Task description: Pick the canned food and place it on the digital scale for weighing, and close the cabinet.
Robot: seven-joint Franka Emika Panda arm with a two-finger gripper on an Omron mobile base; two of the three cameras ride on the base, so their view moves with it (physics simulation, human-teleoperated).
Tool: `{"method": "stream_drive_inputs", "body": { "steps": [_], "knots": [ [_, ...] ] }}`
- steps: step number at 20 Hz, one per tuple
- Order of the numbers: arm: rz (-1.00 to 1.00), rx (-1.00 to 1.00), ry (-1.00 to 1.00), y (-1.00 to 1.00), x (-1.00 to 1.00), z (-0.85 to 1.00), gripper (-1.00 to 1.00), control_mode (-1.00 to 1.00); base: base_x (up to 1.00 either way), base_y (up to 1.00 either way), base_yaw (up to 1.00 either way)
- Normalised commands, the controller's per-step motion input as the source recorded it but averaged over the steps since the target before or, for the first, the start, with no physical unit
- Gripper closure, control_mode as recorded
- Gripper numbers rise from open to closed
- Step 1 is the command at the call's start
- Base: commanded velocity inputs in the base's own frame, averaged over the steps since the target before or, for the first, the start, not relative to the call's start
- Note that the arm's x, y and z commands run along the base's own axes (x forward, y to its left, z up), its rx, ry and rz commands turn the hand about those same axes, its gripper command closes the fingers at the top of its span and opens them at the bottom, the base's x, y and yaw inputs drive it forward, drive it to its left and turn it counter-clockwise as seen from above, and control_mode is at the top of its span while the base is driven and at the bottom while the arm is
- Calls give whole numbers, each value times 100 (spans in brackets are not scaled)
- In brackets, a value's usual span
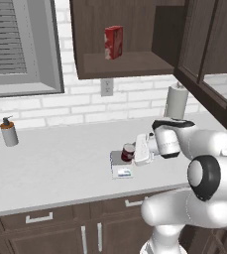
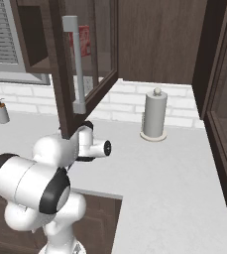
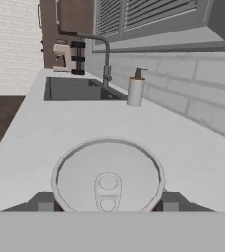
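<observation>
Gripper [image 1: 134, 153] clamped on canned food [image 1: 128, 152] over digital scale [image 1: 121, 165] (pull-tab lid close-up from hand view), cabinet [image 2: 70, 74] ajar

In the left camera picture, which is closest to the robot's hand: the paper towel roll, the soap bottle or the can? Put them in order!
From the gripper:
1. Canned food, in its grip over the digital scale.
2. Paper towel roll, behind by the wall.
3. Soap bottle, far left on the counter.

The counter [image 1: 60, 158] lies open left of the scale [image 1: 121, 166] as far as the soap bottle [image 1: 8, 131]. The open cabinet [image 1: 206, 64] door juts out over the arm; the paper towel roll [image 1: 176, 100] stands close behind.
</observation>
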Motion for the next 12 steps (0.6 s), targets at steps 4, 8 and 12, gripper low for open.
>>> {"method": "stream_drive_inputs", "body": {
  "steps": [4, 8, 12],
  "knots": [
    [0, 0, 0, 3, 30, -19, 100, -100, 0, 0, 0],
    [0, 0, 0, 3, 28, -14, 100, -100, 0, 0, 0],
    [0, 0, 0, 4, 27, -16, 100, -100, 0, 0, 0]
  ]
}}
